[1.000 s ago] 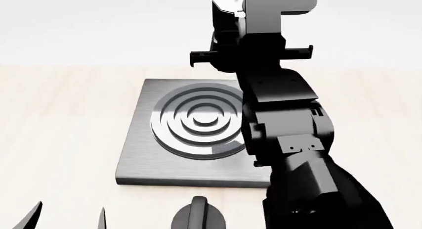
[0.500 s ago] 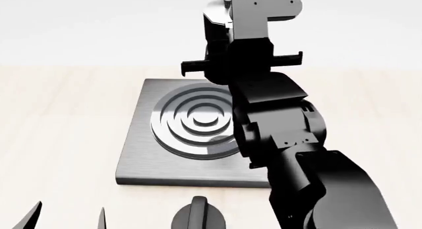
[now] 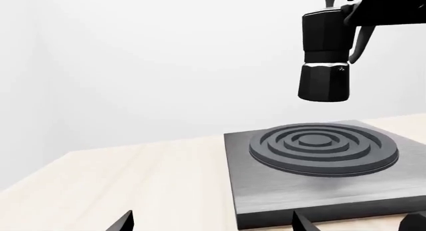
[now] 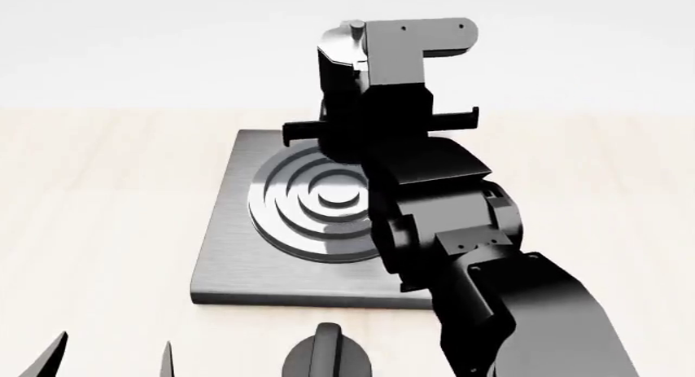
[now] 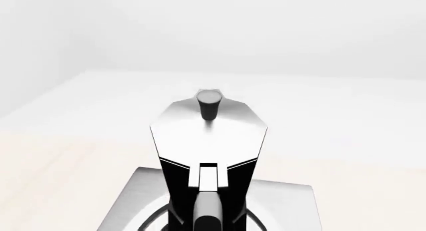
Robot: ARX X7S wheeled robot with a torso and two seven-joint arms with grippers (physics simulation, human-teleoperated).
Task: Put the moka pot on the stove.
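The black faceted moka pot (image 3: 324,56) with a silver lid (image 5: 208,131) hangs upright in the air above the ring burner of the grey stove (image 4: 233,271). My right gripper (image 3: 356,14) is shut on the pot's curved handle, and its arm hides most of the pot in the head view. A clear gap shows between the pot's base and the burner rings (image 3: 322,146). My left gripper (image 4: 109,361) stands open low at the stove's near left side, holding nothing. Only its two dark fingertips (image 3: 123,223) show.
A short black knob (image 4: 325,357) lies just in front of the stove's near edge. The stove sits on a pale wooden tabletop (image 4: 98,214), which stretches to the left and right of it. A white wall stands behind.
My right arm has carried the moka pot leftward, from over the stove's back right part to above the burner rings. The left gripper has stayed put.
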